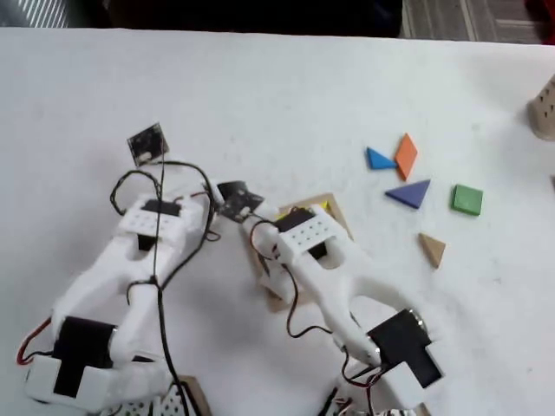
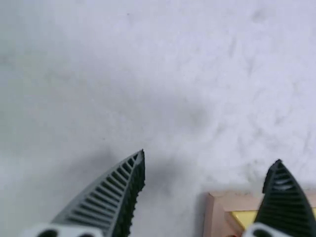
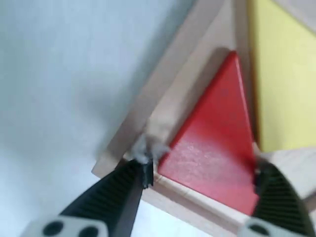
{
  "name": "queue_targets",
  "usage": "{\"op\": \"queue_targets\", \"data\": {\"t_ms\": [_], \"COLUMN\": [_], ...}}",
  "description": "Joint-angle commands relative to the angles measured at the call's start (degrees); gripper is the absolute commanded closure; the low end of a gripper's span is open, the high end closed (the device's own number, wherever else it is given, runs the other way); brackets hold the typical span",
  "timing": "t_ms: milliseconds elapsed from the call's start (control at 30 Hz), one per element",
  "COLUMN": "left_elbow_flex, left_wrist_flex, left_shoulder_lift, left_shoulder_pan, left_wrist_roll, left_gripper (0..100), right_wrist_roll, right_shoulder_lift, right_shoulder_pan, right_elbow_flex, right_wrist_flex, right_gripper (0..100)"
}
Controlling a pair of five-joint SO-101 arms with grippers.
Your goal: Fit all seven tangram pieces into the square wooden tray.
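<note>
Probably light, stiff and slick, the red triangle [image 3: 212, 153] lies flat in a corner of the tray [image 1: 340, 215] at the high frame's centre, the right claw [image 3: 202, 174] spread astride it and the left claw [image 2: 208, 160] spread over bare desk [image 2: 148, 74], so pinching its thin edges looks best.

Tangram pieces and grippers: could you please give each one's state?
Tray: partly filled.
Red triangle: in tray.
Yellow piece: in tray.
Blue triangle: outside tray.
Orange parallelogram: outside tray.
Purple triangle: outside tray.
Green square: outside tray.
Tan triangle: outside tray.
Left gripper: open.
Right gripper: open.
</note>
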Motion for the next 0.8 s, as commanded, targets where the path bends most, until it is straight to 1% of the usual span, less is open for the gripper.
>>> {"op": "queue_targets", "data": {"t_ms": [0, 67, 167, 300, 433, 767], "left_elbow_flex": [-1.93, -2.02, -2.99, -3.16, -2.73, -2.81], "left_wrist_flex": [-0.97, -1.05, -1.05, -1.49, -4.22, -4.31], "left_shoulder_lift": [-0.57, -0.66, -2.51, -5.05, -5.93, -6.20], "left_shoulder_pan": [-0.57, -1.45, -6.11, -12.44, -15.69, -16.48], "left_wrist_roll": [-0.88, -0.53, -0.09, 6.07, 7.82, 8.53], "left_gripper": [63, 63, 63, 63, 63, 63], "right_wrist_roll": [-0.70, -0.97, -1.23, -5.19, -5.54, -5.71], "right_shoulder_lift": [-0.31, -0.31, -0.31, -0.40, -0.40, -2.15], "right_shoulder_pan": [-0.22, 0.40, 2.33, 3.21, 3.21, 3.30], "right_elbow_flex": [-0.88, -0.79, -0.79, -0.70, -0.70, 0.62], "right_wrist_flex": [0.22, 0.22, 0.31, 0.31, 0.31, 0.31], "right_gripper": [80.7, 81.3, 80.6, 80.7, 80.8, 80.8]}}
